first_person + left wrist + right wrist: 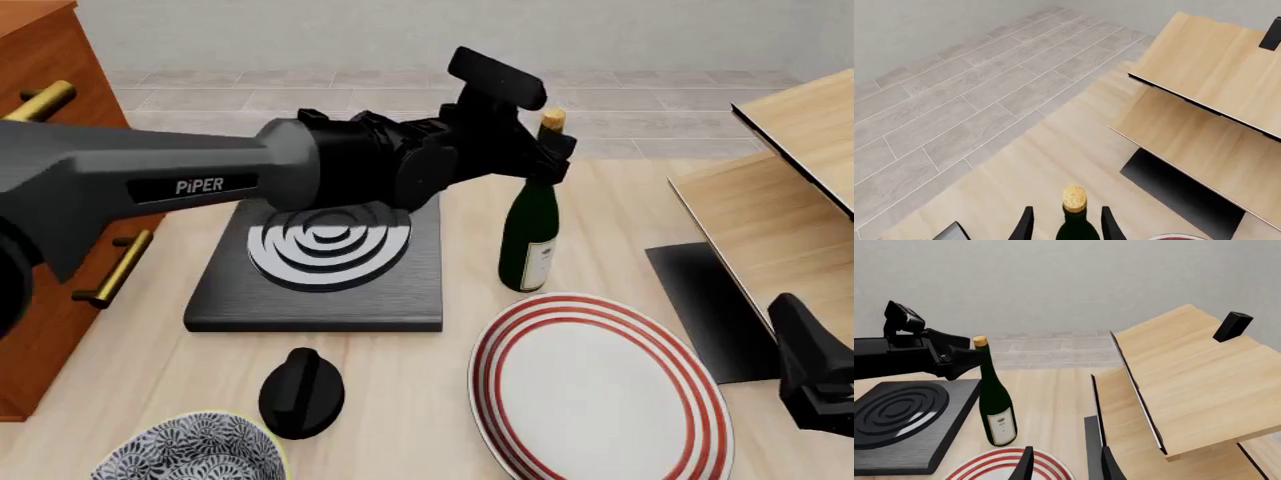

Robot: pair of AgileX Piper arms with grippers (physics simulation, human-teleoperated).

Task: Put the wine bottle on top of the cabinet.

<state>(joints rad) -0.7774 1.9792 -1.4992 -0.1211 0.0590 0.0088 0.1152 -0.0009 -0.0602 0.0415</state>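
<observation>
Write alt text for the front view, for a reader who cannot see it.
The left gripper reaches across the table and brackets the neck of an upright wine bottle, just below its cork. The bottle stands between a black stove plate and a red-ringed plate. The cabinet rises at the left edge; the pale shelf unit is on the right.

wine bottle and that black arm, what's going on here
The left gripper has its jaws either side of the neck of the tall dark green glass wine bottle, just below the cork. The bottle stands upright on the table beside the red-striped white plate. The reddish-brown wooden cabinet is at the far left, nothing on its visible top. The right gripper hangs open, idle.
</observation>
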